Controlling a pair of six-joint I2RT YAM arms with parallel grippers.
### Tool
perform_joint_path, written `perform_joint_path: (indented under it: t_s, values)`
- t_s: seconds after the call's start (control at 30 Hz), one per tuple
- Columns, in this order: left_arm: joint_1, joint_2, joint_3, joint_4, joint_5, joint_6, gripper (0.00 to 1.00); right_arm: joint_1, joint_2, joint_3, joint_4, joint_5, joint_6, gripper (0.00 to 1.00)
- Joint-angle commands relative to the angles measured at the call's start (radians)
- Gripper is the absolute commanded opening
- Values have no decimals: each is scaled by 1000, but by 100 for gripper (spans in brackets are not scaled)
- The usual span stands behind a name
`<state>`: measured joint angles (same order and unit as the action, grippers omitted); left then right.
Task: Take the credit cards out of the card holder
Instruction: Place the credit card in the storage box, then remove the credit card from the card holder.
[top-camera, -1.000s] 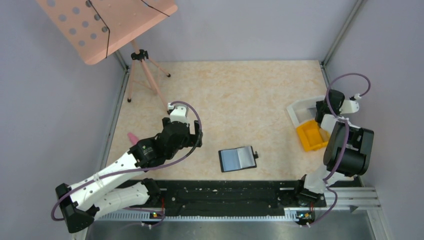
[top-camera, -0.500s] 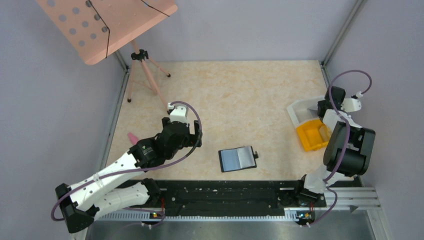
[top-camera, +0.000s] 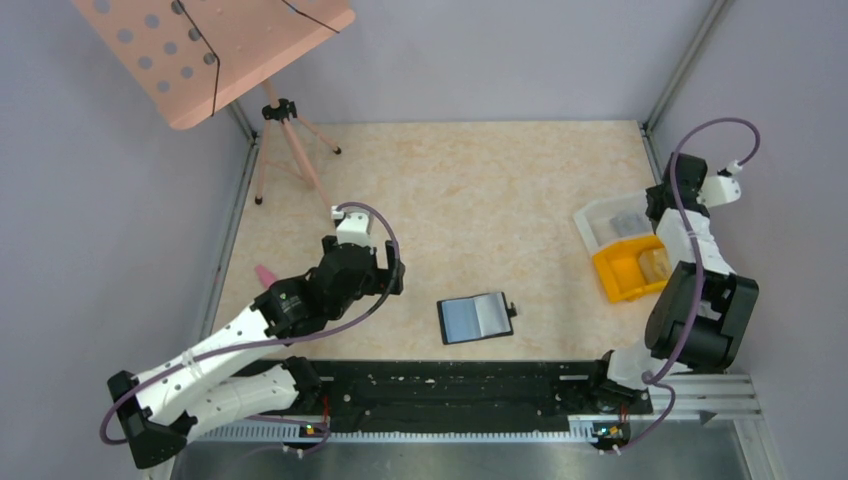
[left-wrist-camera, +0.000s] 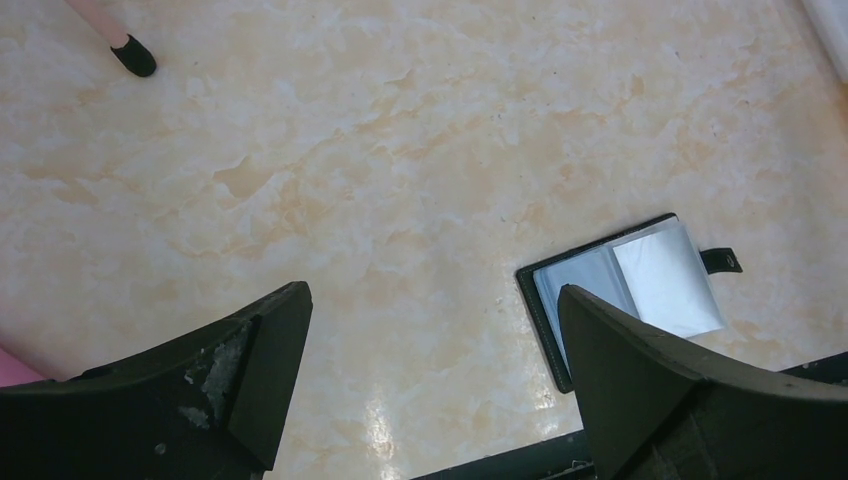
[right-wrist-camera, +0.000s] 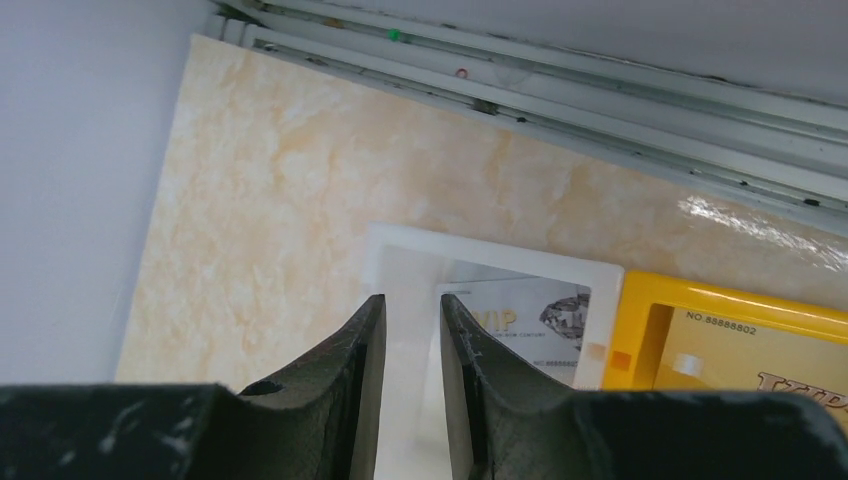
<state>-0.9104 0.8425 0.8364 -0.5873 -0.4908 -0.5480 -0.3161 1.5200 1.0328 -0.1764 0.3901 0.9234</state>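
Note:
The card holder (top-camera: 476, 318) lies open and flat on the table near the front edge, its glossy grey-blue sleeves facing up. It also shows in the left wrist view (left-wrist-camera: 625, 290), partly behind the right finger. My left gripper (top-camera: 394, 268) (left-wrist-camera: 430, 335) is wide open and empty, left of the holder and above the table. My right gripper (top-camera: 657, 205) (right-wrist-camera: 412, 300) hangs over the clear tray (top-camera: 604, 222) (right-wrist-camera: 400, 245), its jaws a narrow gap apart with nothing between them. A silver VIP card (right-wrist-camera: 525, 320) lies in that tray.
A yellow bin (top-camera: 628, 270) (right-wrist-camera: 730, 305) holding a gold card (right-wrist-camera: 760, 355) sits beside the tray. A pink music stand on a tripod (top-camera: 285, 130) stands back left. A small pink object (top-camera: 265, 273) lies by the left arm. A black rail (top-camera: 450, 385) runs along the front edge.
My right gripper has drawn up and back from the clear tray towards the rear right, and the tray and bin now show. The left arm has barely shifted.

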Motion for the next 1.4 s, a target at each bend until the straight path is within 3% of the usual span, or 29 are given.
perform_joint_path:
  t_s: [0.0,0.23,0.47,0.63,0.8,0.97,1.03,1.27,1.33,1.37]
  values:
    - [5,26,49,-13,50,-50,99,26,-87,83,-5,-126,-144,27]
    - [34,106,86,-41,194,-119,99,152,-125,101,-95,-382,-281,27]
    - [171,79,20,15,448,-216,95,457,-304,-137,-59,-599,-310,34]
    - [199,41,-29,28,483,-259,94,696,-438,-324,-7,-650,-229,34]
    - [199,-3,-84,13,432,-275,93,981,-476,-415,-28,-522,-115,41]
    - [198,-67,-118,-43,314,-270,92,1176,-431,-413,-29,-397,-39,50]
    - [199,-94,-123,-62,273,-270,92,1232,-397,-387,-44,-322,-31,56]
    - [198,-128,-105,-100,236,-236,93,1352,-245,-290,-110,-166,-33,61]
    - [198,-135,-109,-106,226,-230,93,1365,-205,-276,-112,-142,-30,67]
    - [199,-139,-111,-107,224,-229,93,1370,-182,-267,-118,-131,-30,77]
